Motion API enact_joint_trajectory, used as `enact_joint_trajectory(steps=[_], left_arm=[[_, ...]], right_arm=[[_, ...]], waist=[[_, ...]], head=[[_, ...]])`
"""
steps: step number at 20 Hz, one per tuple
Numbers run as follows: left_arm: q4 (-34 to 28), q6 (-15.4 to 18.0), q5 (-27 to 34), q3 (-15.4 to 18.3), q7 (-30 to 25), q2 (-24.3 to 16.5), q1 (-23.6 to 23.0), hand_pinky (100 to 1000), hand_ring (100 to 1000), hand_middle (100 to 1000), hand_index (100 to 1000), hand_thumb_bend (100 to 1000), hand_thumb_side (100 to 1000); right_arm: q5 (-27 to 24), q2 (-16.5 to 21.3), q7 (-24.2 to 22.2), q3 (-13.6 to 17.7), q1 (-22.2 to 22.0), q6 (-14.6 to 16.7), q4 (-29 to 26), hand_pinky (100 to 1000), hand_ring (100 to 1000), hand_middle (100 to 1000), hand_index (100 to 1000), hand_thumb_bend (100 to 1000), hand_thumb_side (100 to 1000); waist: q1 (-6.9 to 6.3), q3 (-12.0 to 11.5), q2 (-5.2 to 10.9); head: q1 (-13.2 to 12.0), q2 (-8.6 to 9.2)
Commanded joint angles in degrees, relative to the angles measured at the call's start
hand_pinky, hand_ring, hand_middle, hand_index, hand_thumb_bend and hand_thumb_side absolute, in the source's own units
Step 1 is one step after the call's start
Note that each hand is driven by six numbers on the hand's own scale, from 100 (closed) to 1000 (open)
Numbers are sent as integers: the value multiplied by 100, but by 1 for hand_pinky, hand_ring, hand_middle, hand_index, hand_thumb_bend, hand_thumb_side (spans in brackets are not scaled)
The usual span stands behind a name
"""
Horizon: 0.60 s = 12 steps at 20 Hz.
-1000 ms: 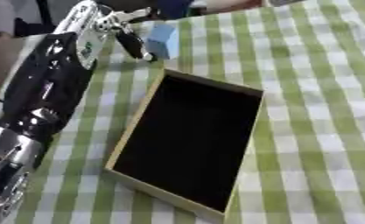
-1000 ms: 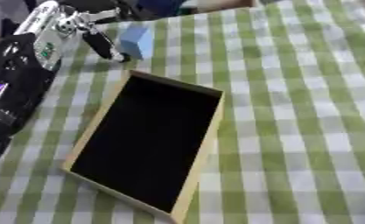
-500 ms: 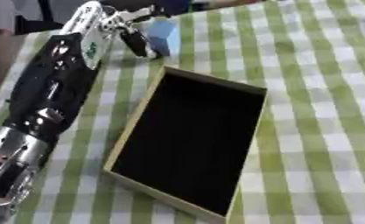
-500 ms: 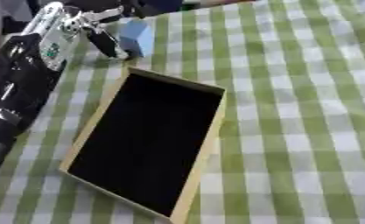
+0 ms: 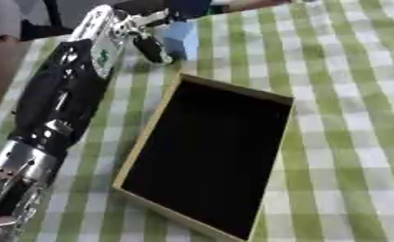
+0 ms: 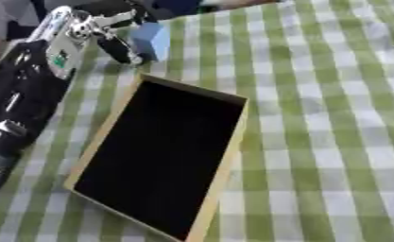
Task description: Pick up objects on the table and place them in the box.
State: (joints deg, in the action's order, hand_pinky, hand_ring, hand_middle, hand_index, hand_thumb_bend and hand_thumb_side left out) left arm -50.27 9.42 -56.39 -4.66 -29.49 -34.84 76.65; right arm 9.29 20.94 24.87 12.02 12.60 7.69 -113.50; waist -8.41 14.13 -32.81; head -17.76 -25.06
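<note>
Left hand [image 6: 109, 30] reaches to the far left of the table, its black arm [image 5: 59, 108] running from the near left corner up along the left side. Its fingers [image 6: 117, 47] are bent down beside a light blue block [image 6: 153, 38]; one dark finger lies against the block's left face and another part of the hand shows just above it, so the hand seems to be closing round the block, though I cannot tell whether it truly grips. The block stands on the cloth [image 5: 348, 118] near the far edge, just beyond the box's far left corner and apart from it. It is a small, plain, pale blue cuboid with flat faces.

Right of the arm lies the box [image 5: 154, 127], a shallow open tray with thin tan walls and a black inside, set askew with its long side running from far right to near left. Nothing lies in it. Its left wall is close to the arm, with only a narrow strip of cloth between them.

Right of the box the green and white checked cloth is bare out to the right edge, giving wide room there. The far edge of the table runs just behind the block.
</note>
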Motion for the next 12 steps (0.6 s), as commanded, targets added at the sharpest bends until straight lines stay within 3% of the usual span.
enact_joint_trajectory(steps=[1,4,12], left_arm=[[12,4,26,31,-23,-135,79,748,777,718,821,321,128],[2,40,103,34,15,-121,72,707,705,614,733,312,134],[-77,1,77,32,570,-155,76,670,630,567,669,279,127]], right_arm=[[-22,61,0,28,14,-5,-109,666,715,611,817,100,1000],[-19,57,28,35,-3,-27,-109,665,714,611,817,100,1000],[-19,58,39,31,-46,-76,-109,664,709,610,816,100,1000]], waist=[[30,28,107],[25,26,114],[15,-24,191]], head=[[-38,84],[-35,57],[-7,-45]])
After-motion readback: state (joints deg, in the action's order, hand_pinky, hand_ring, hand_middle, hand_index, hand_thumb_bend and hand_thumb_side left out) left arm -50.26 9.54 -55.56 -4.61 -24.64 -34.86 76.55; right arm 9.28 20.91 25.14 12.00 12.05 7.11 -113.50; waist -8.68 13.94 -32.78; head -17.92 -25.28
